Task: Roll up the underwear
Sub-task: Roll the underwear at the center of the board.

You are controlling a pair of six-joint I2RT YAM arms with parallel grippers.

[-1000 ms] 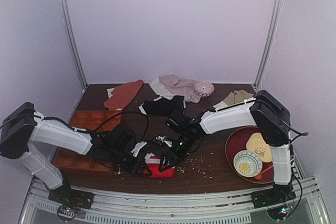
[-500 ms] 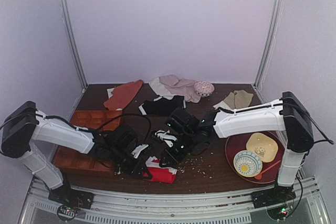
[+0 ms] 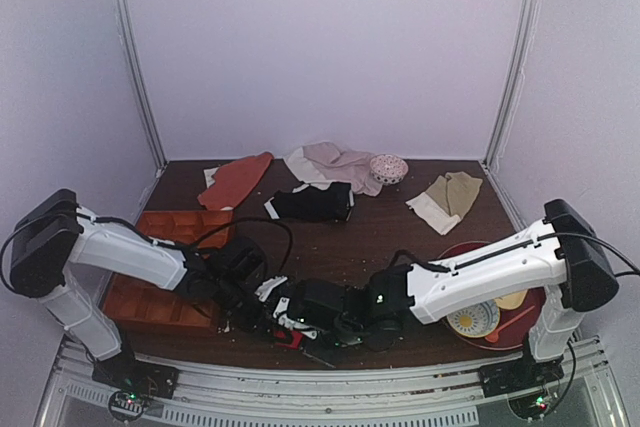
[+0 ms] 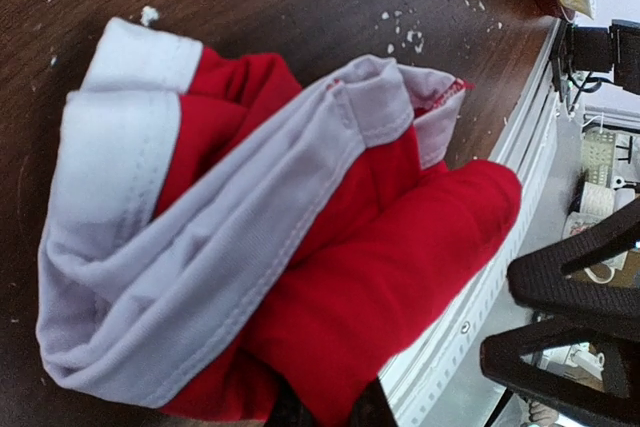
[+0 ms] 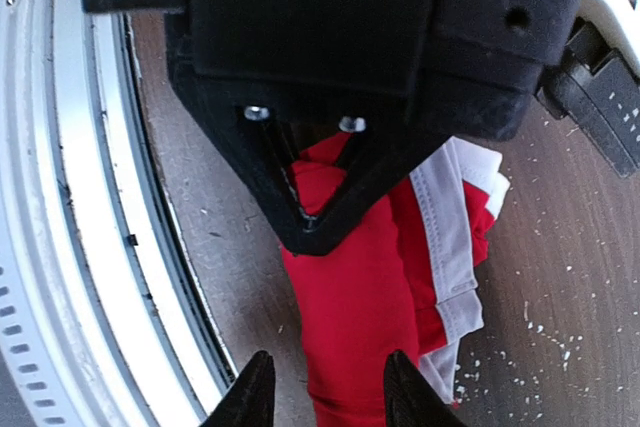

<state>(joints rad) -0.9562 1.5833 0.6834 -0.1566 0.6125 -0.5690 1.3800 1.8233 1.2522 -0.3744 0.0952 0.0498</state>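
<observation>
Left gripper is seen clamped on a red fold of the underwear, which is bunched at lower centre of the top view, just beside the front rail. Right gripper fingers are held apart, straddling the bundle. Fabric is judged light, soft, floppy; the thick white waistband is best pinched. Black briefs, tray and plate are well apart; the rail is nearest.

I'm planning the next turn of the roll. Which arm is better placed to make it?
Right, probably. The left gripper is shut on the underwear, anchoring it; the right gripper stands open astride the free red end, ready to close and turn.
</observation>
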